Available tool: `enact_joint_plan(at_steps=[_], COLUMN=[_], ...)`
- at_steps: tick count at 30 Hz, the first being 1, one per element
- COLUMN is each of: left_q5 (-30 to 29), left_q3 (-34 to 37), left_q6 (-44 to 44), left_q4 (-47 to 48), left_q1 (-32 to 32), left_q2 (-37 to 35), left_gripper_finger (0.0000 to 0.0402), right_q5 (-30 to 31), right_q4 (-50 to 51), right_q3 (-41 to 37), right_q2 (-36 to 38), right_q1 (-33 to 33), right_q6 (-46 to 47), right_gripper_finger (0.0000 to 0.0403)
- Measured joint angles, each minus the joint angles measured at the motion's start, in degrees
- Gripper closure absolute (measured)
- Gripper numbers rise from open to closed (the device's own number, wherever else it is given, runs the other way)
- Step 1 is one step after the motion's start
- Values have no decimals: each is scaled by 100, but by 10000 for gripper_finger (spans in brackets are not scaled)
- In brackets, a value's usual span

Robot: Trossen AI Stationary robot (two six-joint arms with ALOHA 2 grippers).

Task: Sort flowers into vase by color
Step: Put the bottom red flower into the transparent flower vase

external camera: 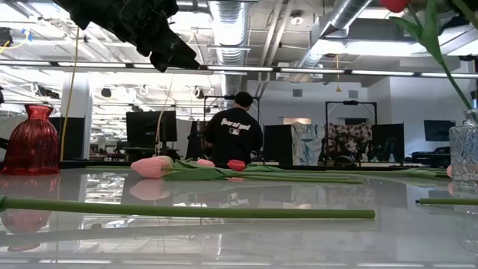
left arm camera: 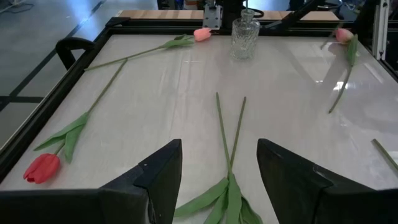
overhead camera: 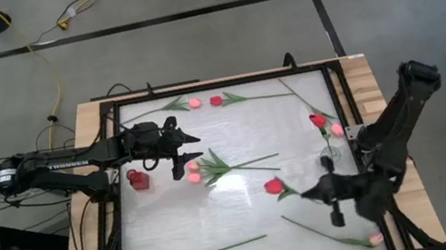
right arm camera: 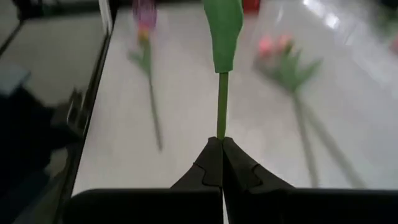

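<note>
While clamping stem [right arm camera: 222,106], right tool [right arm camera: 222,144] raised.

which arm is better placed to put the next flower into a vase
Right. Its end effector is shut on a tulip stem, with the clear vase close by. The left end effector hangs open above two pink tulips.

The right end effector [right arm camera: 222,163] hides its tulip stem's [right arm camera: 222,106] end; the pink buds [right arm camera: 274,45] beyond are blurred.
</note>
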State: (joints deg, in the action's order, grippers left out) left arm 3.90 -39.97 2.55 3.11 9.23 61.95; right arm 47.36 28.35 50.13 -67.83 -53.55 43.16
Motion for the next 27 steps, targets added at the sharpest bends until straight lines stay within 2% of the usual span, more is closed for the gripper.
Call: enact_joint_plan(at_steps=[6,10,13,19,27], left_q5=[-15,-17,-19,-22,-23], left_q3=[0,0,0,0,0], left_q6=[90,90,87,-20,-168], left_q4=[0,0,0,0,2], left_q1=[0,0,0,0,0], left_q2=[0,0,0,0,0], left_gripper_finger=[205,205,205,205,205], right_q5=[1709,2804,3281,3324,2546], right_q4=[583,1422,2054,3237,4144], right_q3=[0,0,0,0,0], right_q2=[612,883,1014,1085,1373], right_q1=[-839,-1373,-1611,-1603,-1605], right_q6=[-272,135,514,1040,1873], right_gripper_finger=[384,384,384,384,384])
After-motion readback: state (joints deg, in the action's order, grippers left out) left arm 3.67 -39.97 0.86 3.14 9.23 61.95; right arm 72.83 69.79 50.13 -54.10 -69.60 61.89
